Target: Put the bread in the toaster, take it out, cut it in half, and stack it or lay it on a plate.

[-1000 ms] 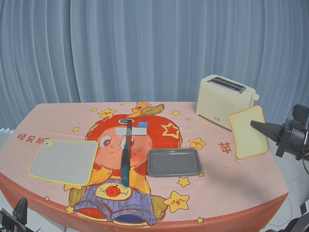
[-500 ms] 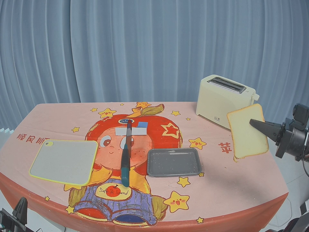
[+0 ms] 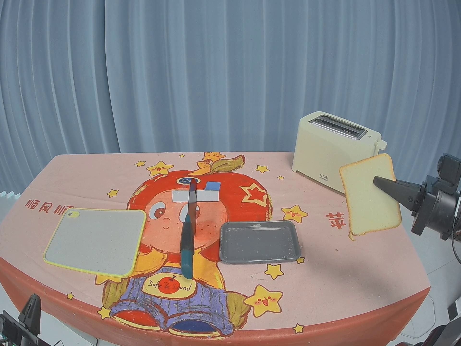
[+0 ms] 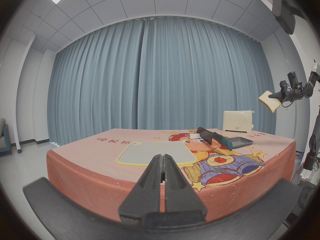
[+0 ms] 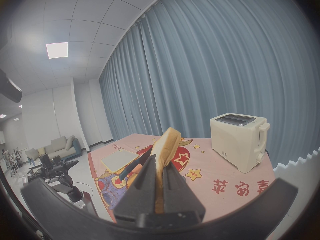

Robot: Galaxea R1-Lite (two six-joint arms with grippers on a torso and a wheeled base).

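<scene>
Right claw (image 5: 159, 160) is pinching the one slice of bread (image 3: 370, 198) by its edge, holding it up in the air just off the right-front side of the toaster (image 3: 331, 150), not touching it and not over the slots. Left claw (image 4: 163, 157) is pressed together with nothing in it, hanging low off the desk (image 3: 336, 275) edge, on the far side from the toaster. Count-wise: one toaster with two slots, one knife (image 3: 187, 231), one cutting board (image 3: 96, 239), one grey tray (image 3: 259, 241), two claws. The tray is the closest of those to the toaster, on its left and nearer the robot, then the knife, with the board the farthest off. The head view gives you the slice's flat face, tilted, while the right wrist view has it edge-on, squeezed between the two fingers. The left wrist view puts the slice clearly higher than the toaster's top.
</scene>
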